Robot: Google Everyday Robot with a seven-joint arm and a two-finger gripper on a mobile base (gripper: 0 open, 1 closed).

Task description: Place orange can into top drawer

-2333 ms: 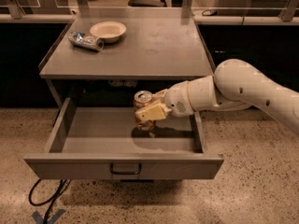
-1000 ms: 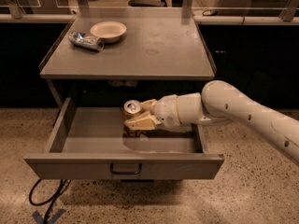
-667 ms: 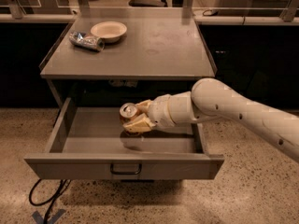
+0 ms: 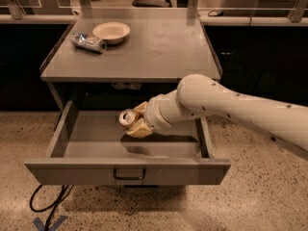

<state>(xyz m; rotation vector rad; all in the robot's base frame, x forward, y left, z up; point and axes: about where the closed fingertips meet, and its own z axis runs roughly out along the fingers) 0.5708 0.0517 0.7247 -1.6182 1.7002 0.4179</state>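
Over open top drawer (image 4: 86,170), approx centre: gripper (image 4: 138,123), jaws clamped on orange can (image 4: 128,118). Can tipped sideways, top twd 9 o'clock.

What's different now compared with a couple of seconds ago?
The tool, gripping the orange can throughout, moved left and lower over the open top drawer, tipping the can sideways. Nothing was let go. The drawer, bowl and crushed can stayed put.

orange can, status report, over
Gripper shut on orange can, low over the open drawer. Can tipped sideways, not yet released. Crushed can and bowl up on the tabletop, out of the way.
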